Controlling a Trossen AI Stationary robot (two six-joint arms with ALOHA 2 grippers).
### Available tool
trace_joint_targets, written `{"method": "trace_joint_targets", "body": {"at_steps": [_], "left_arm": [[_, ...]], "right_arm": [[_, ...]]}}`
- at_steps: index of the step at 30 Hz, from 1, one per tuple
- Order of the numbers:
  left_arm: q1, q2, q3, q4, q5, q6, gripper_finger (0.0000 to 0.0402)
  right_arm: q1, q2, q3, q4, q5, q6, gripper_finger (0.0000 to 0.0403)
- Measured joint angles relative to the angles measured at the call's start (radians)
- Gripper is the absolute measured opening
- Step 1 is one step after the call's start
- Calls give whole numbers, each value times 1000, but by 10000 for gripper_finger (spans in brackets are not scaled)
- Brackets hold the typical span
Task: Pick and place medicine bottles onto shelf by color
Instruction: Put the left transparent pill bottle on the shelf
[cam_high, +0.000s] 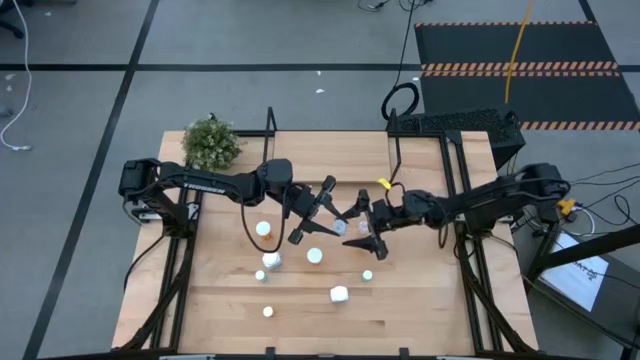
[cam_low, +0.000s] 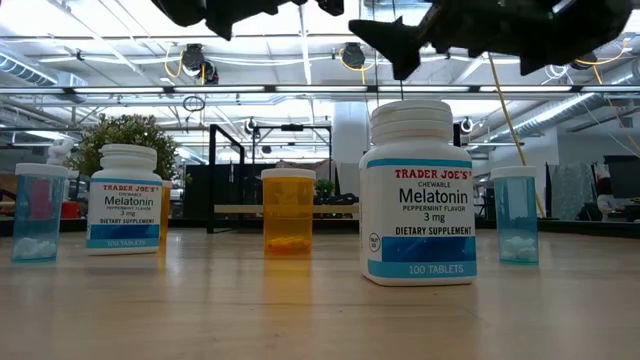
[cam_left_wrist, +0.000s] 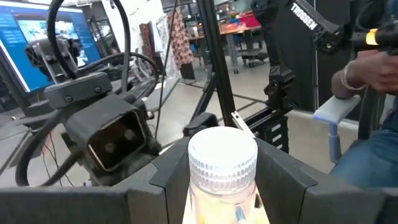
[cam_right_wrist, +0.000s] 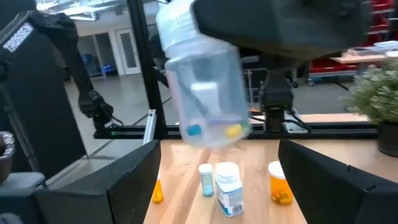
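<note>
Left tool clamps clear bottle; right tool spread empty.

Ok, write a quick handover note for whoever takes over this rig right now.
Left gripper: shut on a clear bottle, held above mid-table.
Right gripper: open, facing that bottle, close to it.
Other bottles: standing loose on the table, in front of the shelf.
Done: no bottle shows on the shelf.
Left: place the held bottle, then the rest by color.
</note>
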Motion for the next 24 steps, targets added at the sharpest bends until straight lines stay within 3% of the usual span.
{"method": "trace_joint_targets", "body": {"at_steps": [6, 24], "left_arm": [[0, 0, 0, -24, -4, 1, 161], [-15, 0, 0, -80, -23, -8, 168]], "right_arm": [[0, 54, 65, 4, -34, -24, 296], [0, 56, 66, 1, -62, -44, 172]]}}
